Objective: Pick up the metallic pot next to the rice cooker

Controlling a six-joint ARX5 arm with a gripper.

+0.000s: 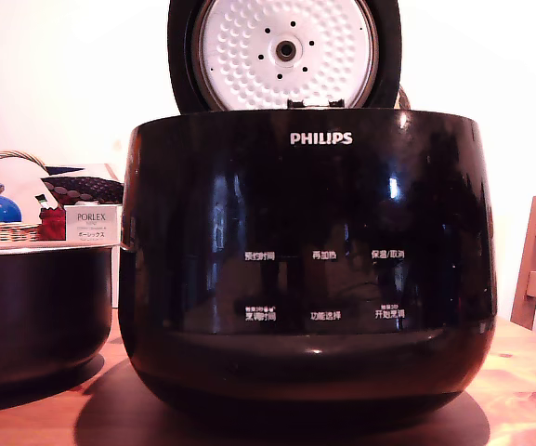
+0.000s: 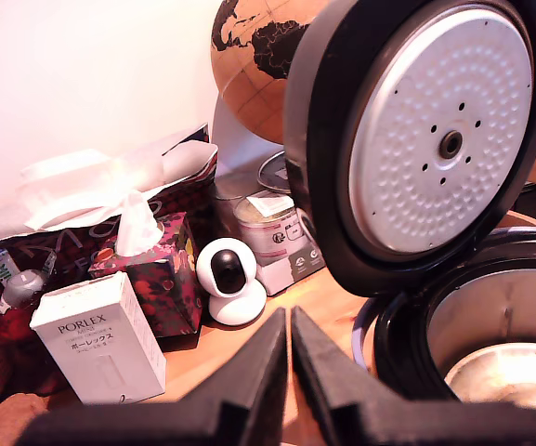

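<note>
In the exterior view the metallic pot [image 1: 40, 311] runs off the left edge, so you see only its right part, and the rice cooker [image 1: 307, 269] hides most of the desk [image 1: 528, 372] and everything behind it. Its raised lid [image 1: 286, 51] is cut by the top edge. In the wrist view the pot is hidden, and the claw [image 2: 289, 372] is cropped below.

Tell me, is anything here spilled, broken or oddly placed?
Nothing looks spilled or broken. The rice cooker stands with its lid swung up, and the metallic pot sits upright beside it, at the exterior view's left.
</note>
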